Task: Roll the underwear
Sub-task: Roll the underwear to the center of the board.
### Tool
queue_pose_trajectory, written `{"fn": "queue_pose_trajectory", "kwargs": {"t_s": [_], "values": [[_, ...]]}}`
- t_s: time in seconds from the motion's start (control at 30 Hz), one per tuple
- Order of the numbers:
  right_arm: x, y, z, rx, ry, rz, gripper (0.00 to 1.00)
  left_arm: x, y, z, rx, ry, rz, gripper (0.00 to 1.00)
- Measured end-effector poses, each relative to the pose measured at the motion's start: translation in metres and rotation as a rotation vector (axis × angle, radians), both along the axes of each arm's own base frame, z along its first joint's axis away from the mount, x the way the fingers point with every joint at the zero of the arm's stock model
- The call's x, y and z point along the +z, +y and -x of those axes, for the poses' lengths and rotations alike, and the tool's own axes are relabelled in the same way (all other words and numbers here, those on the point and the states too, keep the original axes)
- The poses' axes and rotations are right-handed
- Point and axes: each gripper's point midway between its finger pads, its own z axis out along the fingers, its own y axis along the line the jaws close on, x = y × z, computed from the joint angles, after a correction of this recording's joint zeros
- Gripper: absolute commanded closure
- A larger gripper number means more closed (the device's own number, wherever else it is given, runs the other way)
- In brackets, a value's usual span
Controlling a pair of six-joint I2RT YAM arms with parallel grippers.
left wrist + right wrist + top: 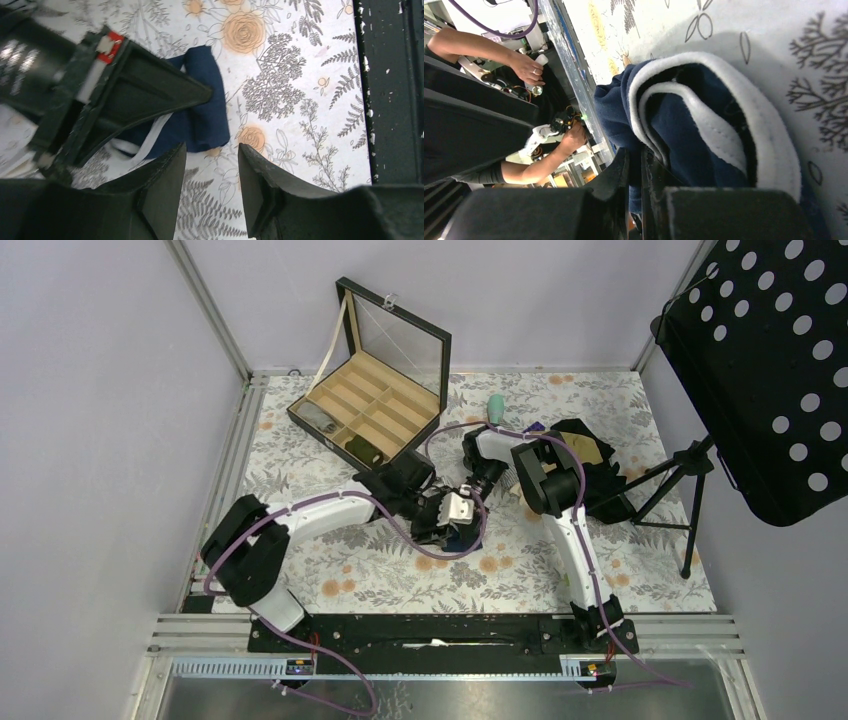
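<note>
Navy underwear lies loosely rolled mid-frame on the floral tabletop; right gripper jaws pinch its cloth, left gripper jaws stand spread just above.

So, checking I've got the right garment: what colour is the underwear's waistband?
White waistband on navy underwear; right wrist view shows it best.

There are two robot arms, one navy underwear, one divided wooden box and one perforated black stand.
</note>
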Motion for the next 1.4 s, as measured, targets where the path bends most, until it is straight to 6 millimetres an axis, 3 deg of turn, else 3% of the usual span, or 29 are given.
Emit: {"fn": "queue_pose_trajectory", "kwargs": {"t_s": [0.3, 0.57, 0.7, 0.77, 0.83, 0.97, 1.03, 1.13, 1.23, 1.3, 1.4], "values": [[0.0, 0.0, 0.0, -0.022, 0.016, 0.03, 0.92, -0.023, -0.028, 0.011, -0.018, 0.023, 0.022, 0.57], [0.0, 0.0, 0.0, -0.027, 0.02, 0.039, 0.92, -0.059, -0.029, 0.011, -0.004, 0.02, -0.04, 0.66], [-0.001, 0.0, 0.0, -0.026, 0.02, 0.046, 0.91, -0.06, -0.031, 0.009, 0.013, 0.001, -0.044, 0.9], [-0.001, -0.001, 0.0, -0.025, 0.022, 0.052, 0.86, -0.06, -0.031, 0.008, 0.022, 0.004, -0.046, 0.99], [-0.001, -0.002, 0.0, -0.024, 0.022, 0.055, 0.81, -0.06, -0.031, 0.008, 0.025, 0.006, -0.045, 1.0], [0.002, -0.003, -0.001, -0.027, 0.027, 0.044, 0.54, -0.06, -0.033, 0.008, 0.022, 0.006, -0.043, 1.0], [0.008, -0.005, -0.006, -0.028, 0.024, 0.032, 0.48, -0.06, -0.034, 0.007, 0.021, 0.01, -0.043, 1.0], [0.019, -0.004, -0.039, -0.037, -0.097, -0.047, 0.47, -0.059, -0.034, 0.006, 0.019, 0.019, -0.046, 1.0], [0.041, -0.002, -0.102, -0.081, -0.346, -0.163, 0.46, -0.058, -0.031, 0.004, 0.021, 0.051, -0.061, 1.0], [0.069, -0.008, -0.137, -0.14, -0.506, -0.213, 0.44, -0.058, -0.027, 0.003, 0.02, 0.09, -0.075, 1.0], [0.119, -0.028, -0.169, -0.261, -0.745, -0.25, 0.44, -0.058, -0.022, 0.0, 0.024, 0.161, -0.096, 1.0]]}}
